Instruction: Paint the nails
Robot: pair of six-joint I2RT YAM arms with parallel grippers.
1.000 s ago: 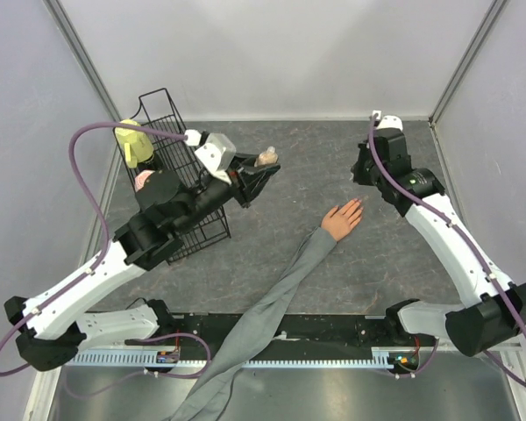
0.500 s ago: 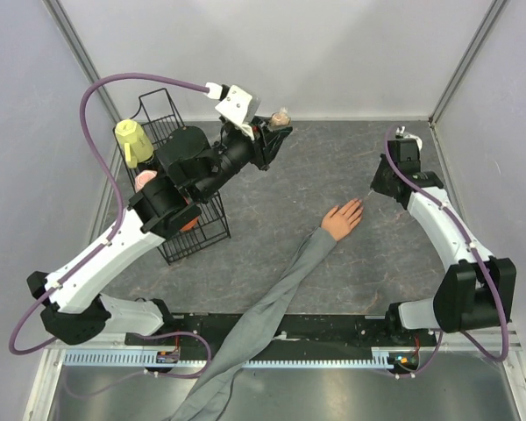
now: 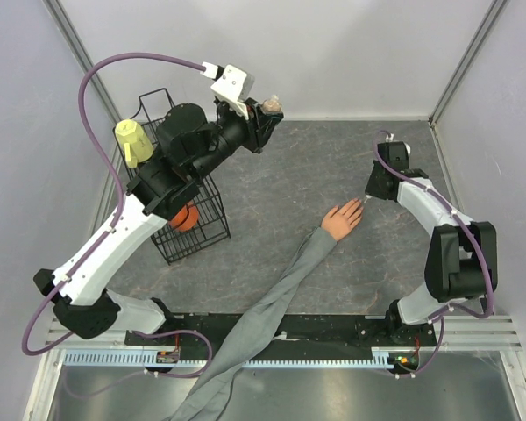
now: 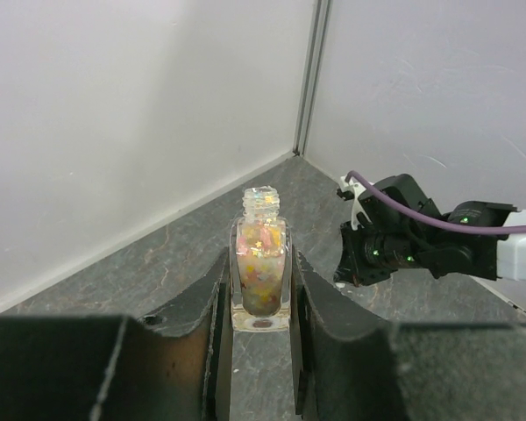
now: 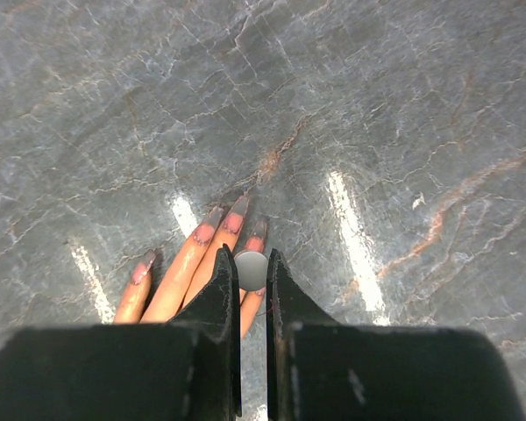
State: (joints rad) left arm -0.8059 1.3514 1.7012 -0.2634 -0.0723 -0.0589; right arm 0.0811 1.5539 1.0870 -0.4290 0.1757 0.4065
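Dark grey marbled counter (image 3: 289, 167), pale walls (image 3: 289, 53) on three sides. Long grey sleeve (image 3: 272, 307) runs from near edge to peach mannequin hand (image 3: 340, 221), centre-right; pink-tinted nails (image 5: 234, 219) point far-right. Right fingers (image 5: 231, 267) over them, clamped on small round grey cap (image 5: 251, 269). Black wire basket (image 3: 202, 237), left. Left fingers (image 4: 226, 281), far, clamped on open glitter-filled glass bottle (image 4: 261, 272).

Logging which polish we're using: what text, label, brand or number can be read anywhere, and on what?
None readable.
The open glitter polish bottle in the left gripper shows no label.
The grey brush cap in the right gripper is plain.
The yellow bottle in the wire basket is too small to show any print.
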